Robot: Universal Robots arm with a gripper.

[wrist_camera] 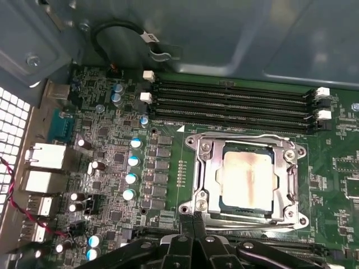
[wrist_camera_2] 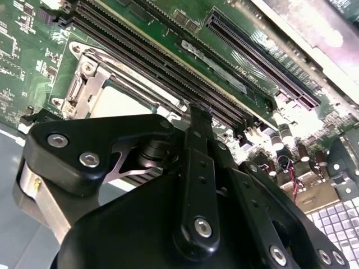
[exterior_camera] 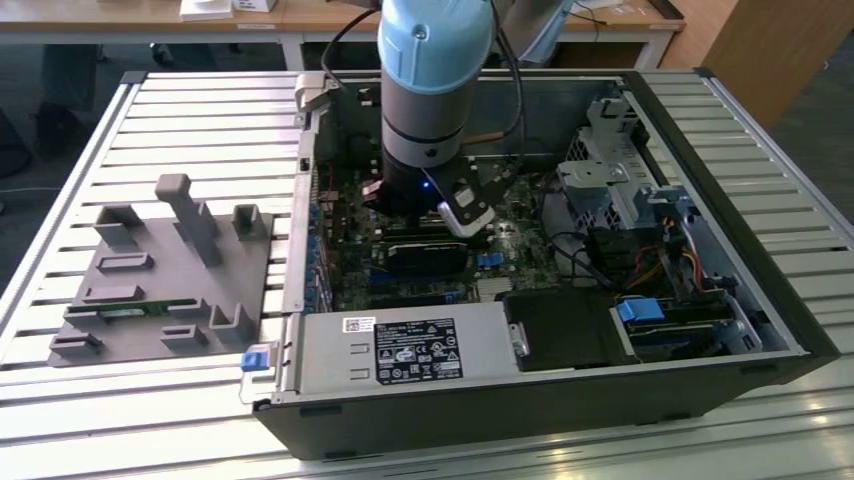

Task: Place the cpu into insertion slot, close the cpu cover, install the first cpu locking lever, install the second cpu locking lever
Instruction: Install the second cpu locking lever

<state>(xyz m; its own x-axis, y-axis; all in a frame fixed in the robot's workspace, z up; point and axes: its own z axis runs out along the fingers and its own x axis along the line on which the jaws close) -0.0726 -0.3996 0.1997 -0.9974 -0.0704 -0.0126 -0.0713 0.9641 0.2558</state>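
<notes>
Inside the open computer case (exterior_camera: 747,250), the gripper (wrist_camera: 193,224), fingers pressed together and holding nothing, hovers at the edge of the socket (wrist_camera: 199,168), where the chip (wrist_camera: 247,176) sits under the lowered cover (wrist_camera: 208,174), so a locking lever seems the step in hand.
</notes>
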